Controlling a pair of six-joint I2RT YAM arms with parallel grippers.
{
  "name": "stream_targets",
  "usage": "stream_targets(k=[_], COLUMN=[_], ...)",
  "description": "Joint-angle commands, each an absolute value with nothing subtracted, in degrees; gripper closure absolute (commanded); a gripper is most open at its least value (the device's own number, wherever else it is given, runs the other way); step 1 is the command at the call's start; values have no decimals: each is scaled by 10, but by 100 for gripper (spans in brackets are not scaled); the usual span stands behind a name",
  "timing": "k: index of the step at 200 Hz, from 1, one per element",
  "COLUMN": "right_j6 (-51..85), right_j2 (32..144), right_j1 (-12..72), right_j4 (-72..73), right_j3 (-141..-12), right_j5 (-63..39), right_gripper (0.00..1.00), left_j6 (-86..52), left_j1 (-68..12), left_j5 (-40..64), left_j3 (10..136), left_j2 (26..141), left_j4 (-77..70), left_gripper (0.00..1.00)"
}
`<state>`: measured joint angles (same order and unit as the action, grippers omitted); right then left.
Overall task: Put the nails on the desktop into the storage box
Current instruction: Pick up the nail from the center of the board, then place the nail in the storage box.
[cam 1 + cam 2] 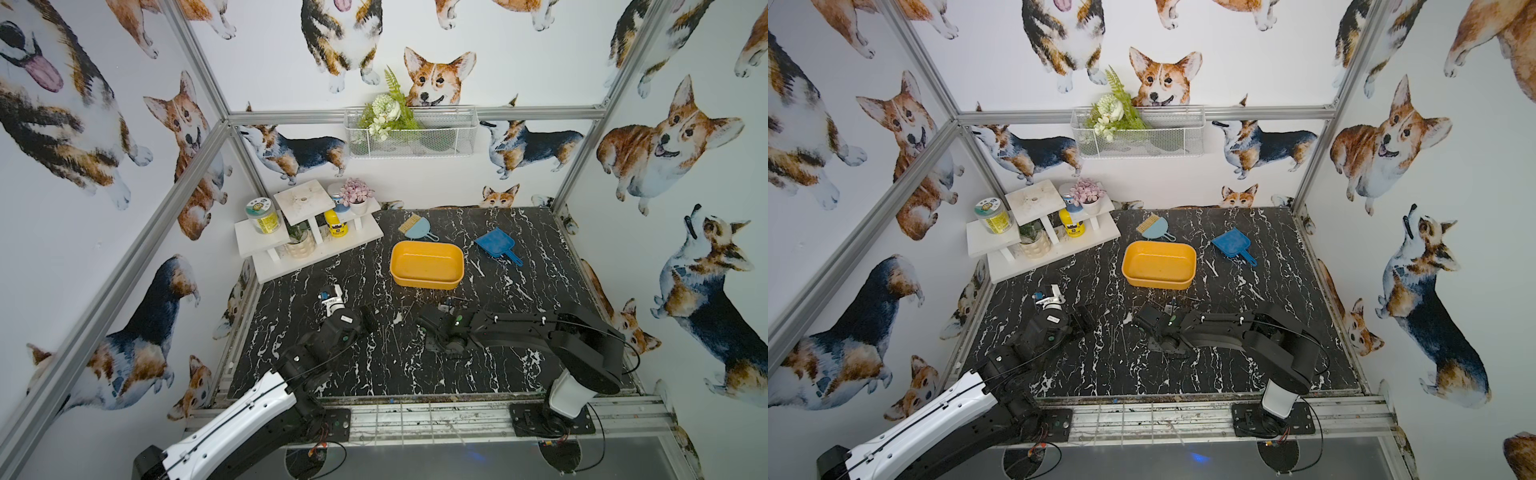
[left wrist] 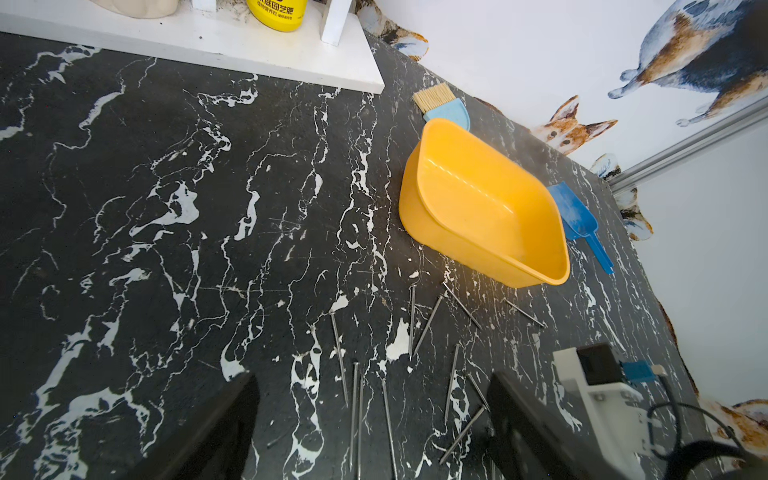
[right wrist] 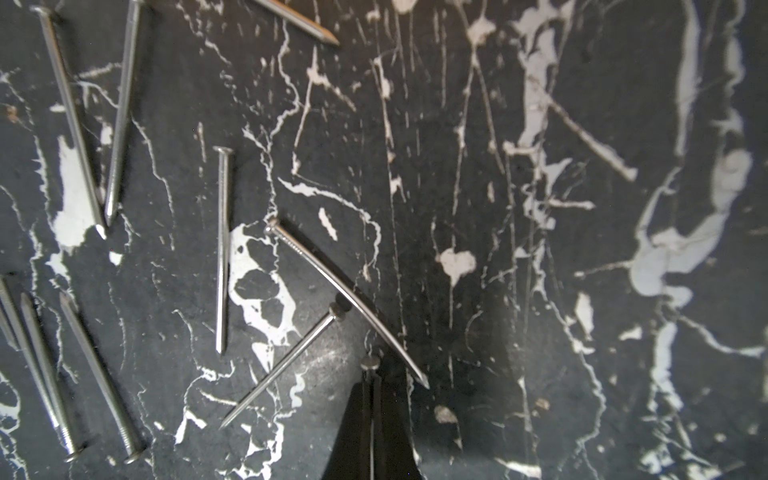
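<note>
The yellow-orange storage box (image 1: 427, 266) (image 1: 1158, 266) (image 2: 478, 208) sits mid-desktop, with nothing visible inside. Several thin grey nails (image 1: 390, 332) (image 1: 1117, 336) (image 2: 411, 320) (image 3: 223, 249) lie scattered on the black marble desktop (image 1: 519, 353) just in front of it. My right gripper (image 1: 424, 322) (image 3: 371, 374) is down at the desktop among them. Its fingers are pressed together on one nail, whose head (image 3: 370, 363) pokes out past the tips. My left gripper (image 1: 368, 318) (image 2: 374, 436) hovers open over the left part of the nail scatter, holding nothing.
Behind the box lie a blue dustpan (image 1: 496, 245) at the right and a small light-blue brush (image 1: 415, 227). At the back left is a white tiered shelf (image 1: 307, 237) with jars and pots. A white wire basket (image 1: 411, 133) hangs on the back wall.
</note>
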<state>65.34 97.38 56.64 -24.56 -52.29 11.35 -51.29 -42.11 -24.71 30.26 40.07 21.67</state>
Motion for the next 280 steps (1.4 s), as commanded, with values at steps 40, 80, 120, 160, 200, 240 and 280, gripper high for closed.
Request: stream_targets(k=[40,80,120,160,200,240,280], right_j6=[623,591,541,443,358,308,299], right_j2=[936,881,842,847,888,1007,1125], right_j1=[575,576,575,525,425,360,320], right_j4=[-328,-349,-366,-383,-361,-346,-333], right_j3=[-523,-530,-554,-638,-730,-843,-925], right_j5=[104,131,172,189,164,141,122], right_gripper=[100,100,100,100,100,100,100], left_j6=[-493,-475,-463,-448,-438,-442,-453], left_j1=[-421,-421,-421,-421,-421,-420,-420], left_j5=[-236,-222,-201,-170,-144,-119,-107], left_j3=[323,346,358,388,410,435,432], left_j2=[439,481,516,572,611,631,630], left_j4=[203,199,193,189,184,179,181], left_gripper=[7,6,6,6,5,4,4])
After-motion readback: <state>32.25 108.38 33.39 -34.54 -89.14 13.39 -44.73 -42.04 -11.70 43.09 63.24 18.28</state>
